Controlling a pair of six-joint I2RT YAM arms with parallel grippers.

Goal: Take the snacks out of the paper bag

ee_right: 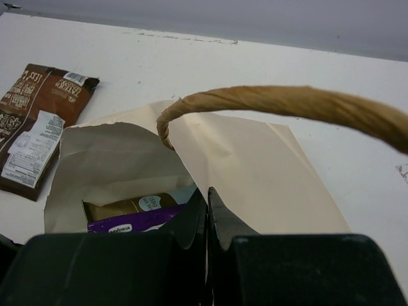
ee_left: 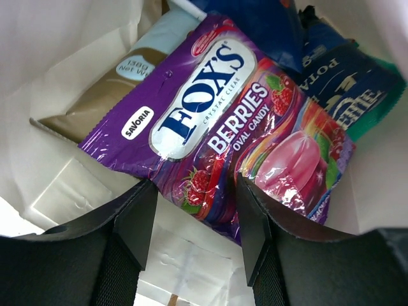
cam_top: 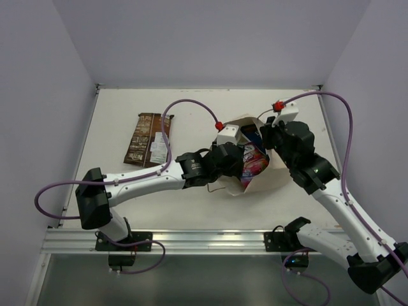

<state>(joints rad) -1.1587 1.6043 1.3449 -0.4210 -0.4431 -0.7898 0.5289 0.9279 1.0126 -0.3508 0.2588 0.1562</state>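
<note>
The paper bag (cam_top: 271,175) stands upright at mid-table, mouth facing up. My right gripper (ee_right: 208,210) is shut on the bag's upper edge (ee_right: 255,166) and holds the mouth open; a cord handle (ee_right: 287,102) arches above it. My left gripper (ee_left: 194,223) is open inside the bag (ee_left: 57,76), its fingers (ee_left: 134,223) straddling the lower edge of the magenta-purple packet (ee_left: 210,121). Under that packet lie the light blue-and-tan chip bag (ee_left: 108,89), a blue-and-white packet (ee_left: 338,83) and a teal-green edge (ee_left: 382,102). The long dark brown packet (cam_top: 148,139) lies outside on the table.
The white table (cam_top: 191,204) is boxed in by pale walls at the back and sides. The left arm's purple cable (cam_top: 185,105) loops over the table near the brown packet. A metal rail (cam_top: 191,239) runs along the near edge.
</note>
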